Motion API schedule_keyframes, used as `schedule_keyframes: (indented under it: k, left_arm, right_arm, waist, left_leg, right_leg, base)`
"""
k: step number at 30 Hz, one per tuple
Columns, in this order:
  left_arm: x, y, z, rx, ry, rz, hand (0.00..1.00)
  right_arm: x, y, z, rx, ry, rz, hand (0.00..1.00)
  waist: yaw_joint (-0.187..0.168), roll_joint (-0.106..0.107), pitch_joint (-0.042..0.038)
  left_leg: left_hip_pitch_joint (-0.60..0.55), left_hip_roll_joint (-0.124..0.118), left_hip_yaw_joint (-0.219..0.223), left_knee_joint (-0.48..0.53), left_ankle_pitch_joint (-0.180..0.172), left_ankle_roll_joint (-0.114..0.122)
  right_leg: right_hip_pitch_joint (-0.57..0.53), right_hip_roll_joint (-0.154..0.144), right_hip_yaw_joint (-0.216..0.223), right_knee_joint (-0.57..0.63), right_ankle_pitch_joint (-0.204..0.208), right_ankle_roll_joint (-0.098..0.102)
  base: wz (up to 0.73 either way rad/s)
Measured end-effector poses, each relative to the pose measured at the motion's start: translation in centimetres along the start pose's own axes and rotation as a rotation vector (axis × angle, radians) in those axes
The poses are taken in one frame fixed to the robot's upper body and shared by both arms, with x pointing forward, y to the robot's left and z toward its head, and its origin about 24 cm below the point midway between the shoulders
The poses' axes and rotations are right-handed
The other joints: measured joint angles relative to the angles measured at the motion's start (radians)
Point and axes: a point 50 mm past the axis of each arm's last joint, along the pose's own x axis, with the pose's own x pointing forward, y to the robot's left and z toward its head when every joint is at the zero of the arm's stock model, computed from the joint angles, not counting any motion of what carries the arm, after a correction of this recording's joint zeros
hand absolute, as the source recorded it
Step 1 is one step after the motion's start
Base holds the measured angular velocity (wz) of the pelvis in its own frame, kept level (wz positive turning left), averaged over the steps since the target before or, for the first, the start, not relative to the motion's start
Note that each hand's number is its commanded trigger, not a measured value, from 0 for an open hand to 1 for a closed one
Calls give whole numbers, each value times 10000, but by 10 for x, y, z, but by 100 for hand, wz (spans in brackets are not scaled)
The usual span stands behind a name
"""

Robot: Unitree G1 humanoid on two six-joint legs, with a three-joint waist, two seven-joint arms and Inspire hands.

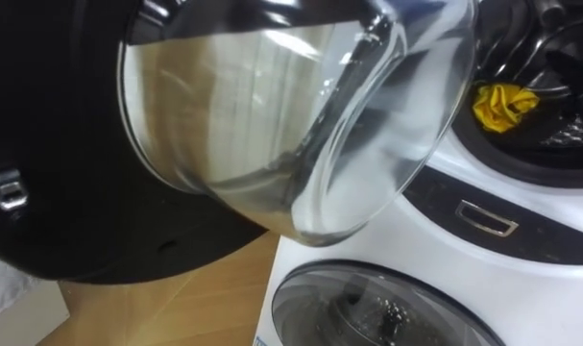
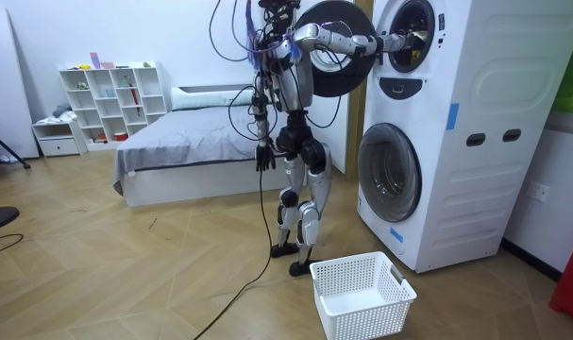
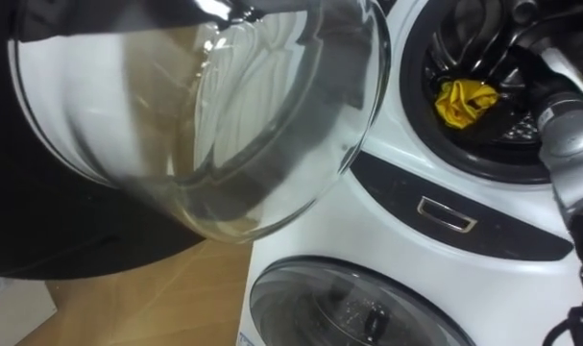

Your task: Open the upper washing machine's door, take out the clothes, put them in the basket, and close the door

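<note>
The white stacked washing machine [image 2: 475, 142] stands at the room view's right, and the robot stands upright on the wood floor [image 2: 126, 274] at its front corner, facing the upper drum [image 3: 502, 154]. The upper door [image 1: 291, 125] hangs swung wide to the robot's left, its glass bowl bulging close before the head and covering much of its view, with its rim just beside the drum's mouth. The right arm is raised to shoulder height and stretched nearly straight, and the right hand [image 2: 396, 41] is inside the mouth; whether it grips anything cannot be told. The left hand [image 2: 264, 156] hangs at the hip, open and empty. A white basket [image 2: 362, 295] sits on open floor before the shut lower door [image 1: 387, 308], near the feet. The yellow cloth [image 1: 503, 104] lies bunched inside the drum, near the right arm.
</note>
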Motion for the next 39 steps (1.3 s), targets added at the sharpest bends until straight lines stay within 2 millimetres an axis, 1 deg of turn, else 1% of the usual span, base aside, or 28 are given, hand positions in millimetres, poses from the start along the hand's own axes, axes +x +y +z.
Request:
schedule_keyframes:
  k: [8,12,14,21,24,28,32,39]
  left_arm:
    - [0,-1,-3,61,114,-100,0]
    - [0,-2,-2,171,119,-132,0]
    - [0,-2,-3,203,140,-180,0]
    - [0,-3,-3,157,173,-432,0]
    - [0,-4,-4,227,216,-553,0]
    - [0,-5,-4,232,383,-700,0]
    - [0,-5,-5,242,537,-706,0]
    - [0,-5,-7,246,751,-718,0]
  right_arm:
    - [0,2,4,-174,-128,-282,0]
    - [0,3,9,-563,-322,-331,0]
    - [-1,6,12,-895,-546,-337,0]
    - [-1,12,12,-1259,-562,-183,0]
    - [-1,16,6,-1324,-280,240,0]
    - [-1,18,-5,-598,451,905,0]
    - [-2,19,-14,360,968,1278,0]
    - [-2,17,-16,1241,1069,1518,0]
  waist:
    - [2,16,18]
    - [1,17,18]
    - [10,20,18]
    - [54,32,25]
    - [92,36,28]
    - [190,47,35]
    - [232,98,67]
    - [228,123,56]
  left_leg:
    - [-45,-13,-38,-62,7,-11]
    - [-45,-12,-37,-65,12,-19]
    - [-23,-9,-28,-58,12,-20]
    - [39,-4,-18,8,16,-24]
    - [59,-17,-71,2,13,-28]
    - [95,-36,-113,33,11,-42]
    - [163,-44,-158,38,12,-79]
    - [49,0,-160,30,42,-152]
  right_leg:
    - [-40,-2,-3,11,3,-5]
    - [-50,4,11,13,4,-7]
    - [-41,8,38,12,4,-7]
    - [36,13,31,5,4,-8]
    - [99,11,-7,5,7,-13]
    - [147,6,-7,6,31,-51]
    - [217,7,-18,20,46,-74]
    - [82,39,-55,48,63,-104]
  base:
    - [0]
    - [0]
    - [0]
    - [0]
    - [5]
    - [0]
    - [0]
    - [0]
